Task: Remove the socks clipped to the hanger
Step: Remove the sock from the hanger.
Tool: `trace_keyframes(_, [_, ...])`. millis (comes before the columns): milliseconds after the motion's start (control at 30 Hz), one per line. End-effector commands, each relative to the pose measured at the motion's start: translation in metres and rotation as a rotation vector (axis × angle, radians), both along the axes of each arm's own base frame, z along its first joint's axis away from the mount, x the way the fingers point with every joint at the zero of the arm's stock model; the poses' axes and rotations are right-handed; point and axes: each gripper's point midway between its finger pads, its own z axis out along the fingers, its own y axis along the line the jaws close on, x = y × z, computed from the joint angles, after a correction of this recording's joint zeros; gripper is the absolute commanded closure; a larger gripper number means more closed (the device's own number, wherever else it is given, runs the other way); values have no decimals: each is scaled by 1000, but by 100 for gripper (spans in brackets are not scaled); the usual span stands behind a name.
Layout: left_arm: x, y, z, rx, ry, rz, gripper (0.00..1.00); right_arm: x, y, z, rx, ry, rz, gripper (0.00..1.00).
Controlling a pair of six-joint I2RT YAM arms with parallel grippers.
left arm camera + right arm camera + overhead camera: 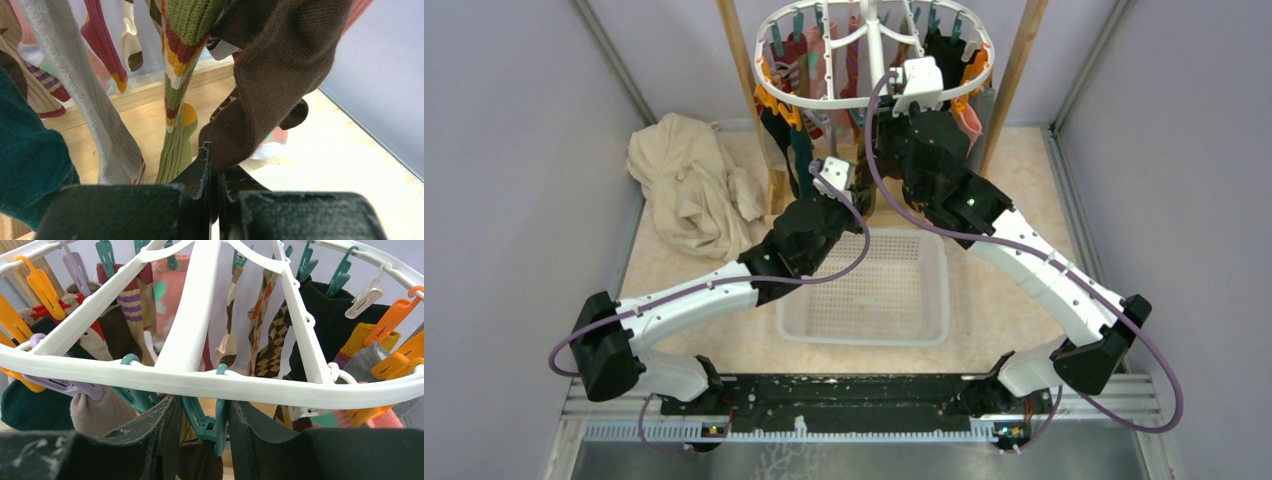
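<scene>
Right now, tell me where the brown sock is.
In the left wrist view, the brown sock hangs right of centre, beside the green striped sock, its lower edge pinched in the left gripper.

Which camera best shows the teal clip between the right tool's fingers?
Right wrist: the teal clip hangs from the hanger rim, close up between the right tool fingers. Top external hides it behind the arm; left wrist misses it.

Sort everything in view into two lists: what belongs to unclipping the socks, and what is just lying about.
Belongs: hanger, socks, teal clip, left claw pinching brown sock, right claw astride the clip.
Lying about: beige cloth, white basket, wooden frame.
</scene>
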Motion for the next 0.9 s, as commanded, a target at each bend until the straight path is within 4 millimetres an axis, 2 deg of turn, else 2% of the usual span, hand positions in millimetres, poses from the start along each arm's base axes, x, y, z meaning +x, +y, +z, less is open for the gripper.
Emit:
trace_keyframes(0, [-2, -6, 10, -26, -6, -13, 96, -4, -5, 37, 73, -72, -3, 67])
trace_keyframes(167, [-1, -5, 10, -27, -7, -10, 96, -5, -3, 38, 78, -73, 8, 79])
trace_keyframes(200, [-2, -5, 10, -27, -7, -11, 96, -5, -3, 39, 80, -73, 10, 83])
trace_keyframes(267, [-2, -5, 10, -27, -5, -11, 96, -5, -2, 38, 79, -72, 15, 98])
trace_keyframes(500, [-2, 0, 4, -21, 6, 5, 96, -10, 2, 45, 102, -77, 58, 100])
trace_keyframes(533, [-3, 1, 3, -21, 8, 6, 96, -11, 4, 45, 99, -73, 68, 97])
trace_keyframes(600, [-3, 2, 1, -21, 12, 7, 96, -11, 6, 46, 89, -63, 77, 73])
trace_keyframes(700, [-4, 3, 1, -23, 13, 8, 96, -10, 8, 44, 110, -49, 75, 52])
trace_keyframes(867, [-5, 4, 4, -29, 11, 6, 96, -6, 5, 40, 105, -24, 40, 48])
